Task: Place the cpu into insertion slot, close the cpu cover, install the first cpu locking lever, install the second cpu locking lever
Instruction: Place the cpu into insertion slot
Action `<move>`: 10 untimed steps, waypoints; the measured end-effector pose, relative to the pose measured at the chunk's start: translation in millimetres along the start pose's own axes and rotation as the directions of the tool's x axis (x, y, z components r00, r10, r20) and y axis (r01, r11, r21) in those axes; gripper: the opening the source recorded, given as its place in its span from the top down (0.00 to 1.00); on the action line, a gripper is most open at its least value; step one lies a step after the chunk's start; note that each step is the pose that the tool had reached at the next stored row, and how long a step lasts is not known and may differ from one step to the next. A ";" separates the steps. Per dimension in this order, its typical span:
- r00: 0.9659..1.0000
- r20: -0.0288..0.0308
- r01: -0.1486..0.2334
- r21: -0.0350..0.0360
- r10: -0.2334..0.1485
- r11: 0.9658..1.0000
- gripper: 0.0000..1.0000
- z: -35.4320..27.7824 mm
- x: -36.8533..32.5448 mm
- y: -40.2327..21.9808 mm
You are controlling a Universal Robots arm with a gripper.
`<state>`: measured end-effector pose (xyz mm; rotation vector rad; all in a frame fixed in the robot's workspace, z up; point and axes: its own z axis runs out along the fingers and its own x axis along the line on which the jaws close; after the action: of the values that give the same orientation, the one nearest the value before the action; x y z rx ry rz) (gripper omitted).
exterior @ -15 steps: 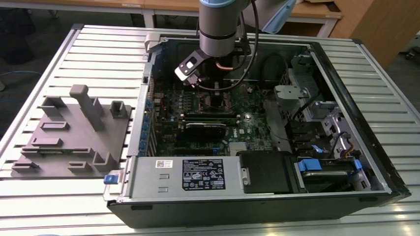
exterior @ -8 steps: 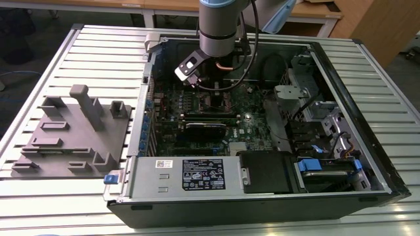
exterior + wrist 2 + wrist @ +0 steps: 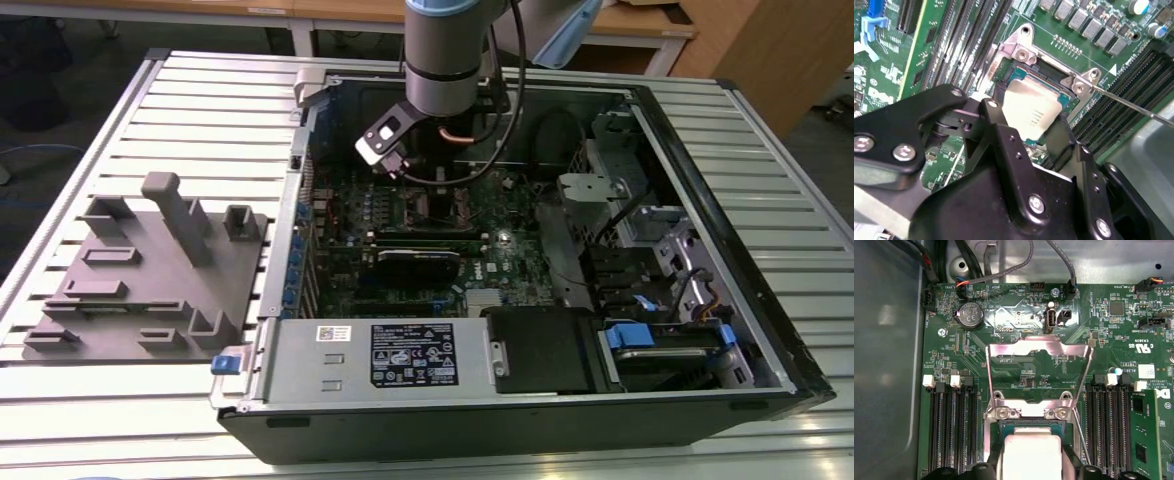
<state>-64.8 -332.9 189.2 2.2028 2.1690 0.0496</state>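
Hand (image 3: 1026, 120) grips the cpu (image 3: 1031, 107) by two opposite edges, upper middle of the exterior view. The cpu sits directly over the insertion slot (image 3: 1051, 75); contact cannot be told. The cpu cover (image 3: 1039, 346) stands open just beyond the slot.

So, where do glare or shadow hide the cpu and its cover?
First wrist view: the cpu glares plain white on top, the raised cpu cover shines pale. Second wrist view: the same top glares. Exterior view: the green board under the arm lies dim.
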 end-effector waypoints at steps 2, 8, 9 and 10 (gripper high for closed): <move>1.000 0.001 0.000 0.000 0.000 1.000 0.40 -0.1 -0.1 -0.1; 1.000 0.002 0.000 0.001 0.000 1.000 0.40 -1.9 -0.4 -0.1; 1.000 0.002 0.000 0.001 0.000 1.000 0.40 -3.3 -0.4 -0.1; 1.000 0.002 0.000 0.001 0.000 1.000 0.40 -4.8 -0.4 0.0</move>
<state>-65.0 -333.3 194.0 2.2026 2.1685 0.0460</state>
